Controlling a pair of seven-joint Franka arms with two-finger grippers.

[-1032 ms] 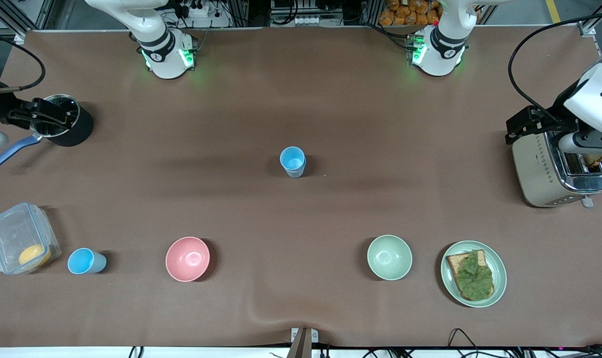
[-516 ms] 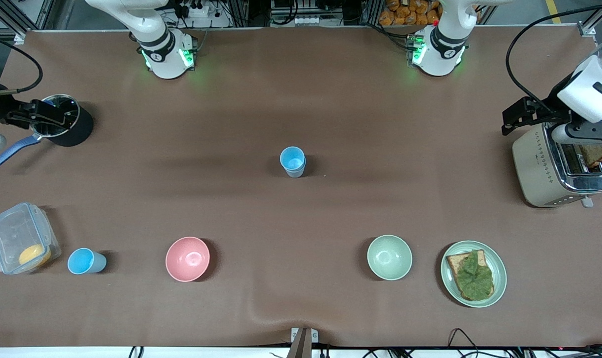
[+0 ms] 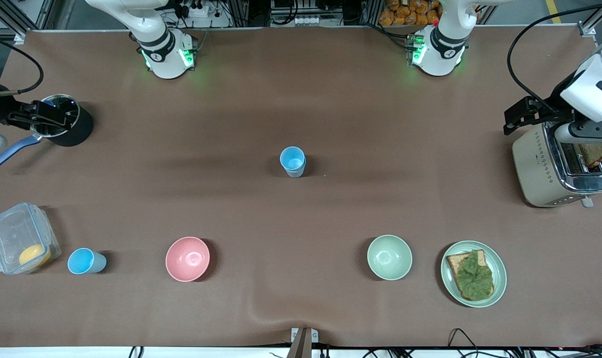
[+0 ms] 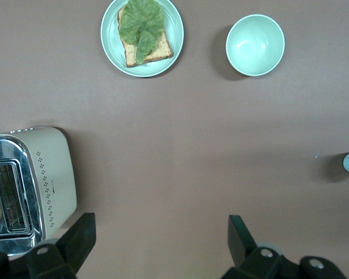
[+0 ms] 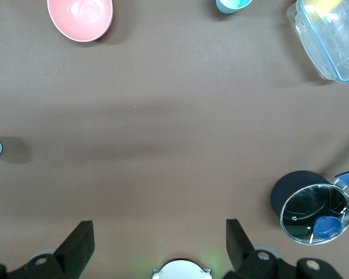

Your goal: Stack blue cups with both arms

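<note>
1. Stacked blue cups (image 3: 293,161): table centre, sky-blue nested in greyish-blue; judged light, rigid, slick plastic.
2. Single sky-blue cup (image 3: 85,261): beside lidded container (image 3: 21,237); pinch across rim wall.
3. Left gripper (image 4: 157,247): over toaster (image 3: 559,169), fingers spread, empty.
4. Right gripper (image 5: 157,247): over saucepan (image 3: 62,121), likewise spread.

**Blue cups standing apart on the tabletop**

A stack of two blue cups (image 3: 293,161) is being shown at the middle of the tabletop (image 3: 301,99). A single sky-blue cup (image 3: 86,261) is standing upright between the clear container (image 3: 21,237) and the pink bowl (image 3: 187,258).
</note>
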